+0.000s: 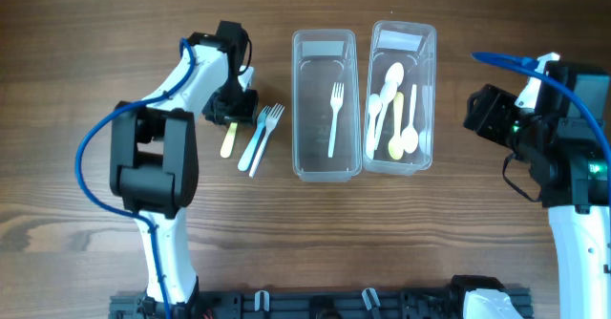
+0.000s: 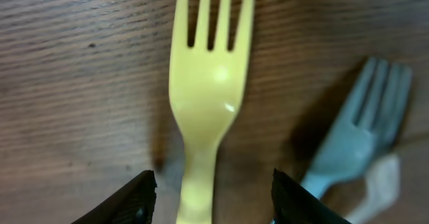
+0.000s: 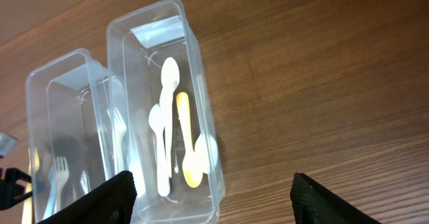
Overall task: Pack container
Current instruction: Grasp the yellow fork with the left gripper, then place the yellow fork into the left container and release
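A yellow fork (image 2: 204, 83) lies on the wooden table, tines pointing away from my left gripper (image 2: 213, 180). Its jaws are open and straddle the fork's handle, with a gap on each side. From overhead the yellow fork (image 1: 227, 142) sticks out below the left gripper (image 1: 232, 111). A blue fork (image 2: 348, 147) and a white fork (image 1: 268, 128) lie just to its right. Two clear containers stand in the middle: the left container (image 1: 325, 38) holds one fork (image 1: 334, 118), the right container (image 1: 427, 99) holds several spoons (image 3: 167, 117). My right gripper (image 3: 211, 184) hangs open above the table, holding nothing.
The right arm (image 1: 573, 166) stands at the right side of the table, apart from the containers. The left arm's base link (image 1: 153, 157) sits left of the loose forks. Bare wood shows in front of the containers.
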{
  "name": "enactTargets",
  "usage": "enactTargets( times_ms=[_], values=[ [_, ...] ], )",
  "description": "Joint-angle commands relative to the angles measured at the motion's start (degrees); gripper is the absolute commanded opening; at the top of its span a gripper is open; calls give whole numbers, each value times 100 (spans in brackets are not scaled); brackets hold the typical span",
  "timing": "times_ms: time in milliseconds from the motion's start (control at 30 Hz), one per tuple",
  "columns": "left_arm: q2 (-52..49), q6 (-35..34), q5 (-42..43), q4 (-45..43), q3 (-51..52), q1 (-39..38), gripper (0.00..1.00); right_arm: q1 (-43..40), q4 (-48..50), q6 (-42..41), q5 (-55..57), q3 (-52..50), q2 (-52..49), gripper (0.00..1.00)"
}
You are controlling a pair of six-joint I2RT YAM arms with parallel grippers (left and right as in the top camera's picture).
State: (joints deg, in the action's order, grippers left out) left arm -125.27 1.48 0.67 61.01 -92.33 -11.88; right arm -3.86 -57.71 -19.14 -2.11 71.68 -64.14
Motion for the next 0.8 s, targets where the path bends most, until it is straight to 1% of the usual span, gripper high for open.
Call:
enactTargets(
  times_ms=[0,33,67,100,133,200,233,267,333,367,433,533,567,667,767],
  values=[
    [-76,136,-166,-83,46,17,55,-13,-11,114,13,4,-15,74],
    [-76,136,-166,-103,46,17,54,-13,-13,111,13,4,-15,74],
    [-76,136,-166,-105,46,17,50,-13,-13,111,13,4,-15,74],
    [-76,136,-164,-103,46,17,42,-13,-15,111,11,4,-15,74],
    [-76,136,-166,-101,46,17,32,-13,-17,111,13,4,-15,74],
    [-76,136,-166,-94,46,17,16,-13,-17,109,11,4,-15,73],
    [-76,136,-164,-81,46,17,9,-13,-17,111,11,4,-15,74],
    [-76,136,-162,-68,46,17,4,-13,-17,114,11,4,-15,74],
    [-76,133,-160,-4,46,17,4,-13,-17,111,11,4,-15,74],
    [-4,133,-157,160,2,11,4,-13,-22,109,-2,4,-7,72],
    [125,131,-55,431,-214,11,4,-13,-15,107,-11,4,20,72],
    [505,94,527,1023,-866,-2,4,-13,2,107,-11,4,81,72],
    [791,31,955,1226,-1259,-50,4,-13,2,105,-9,4,105,72],
    [1322,-334,1394,1102,-1635,-227,4,-13,-2,107,-9,4,122,72],
    [1801,-463,1768,734,-1659,-501,4,-13,-4,105,-9,4,127,72]
  ],
)
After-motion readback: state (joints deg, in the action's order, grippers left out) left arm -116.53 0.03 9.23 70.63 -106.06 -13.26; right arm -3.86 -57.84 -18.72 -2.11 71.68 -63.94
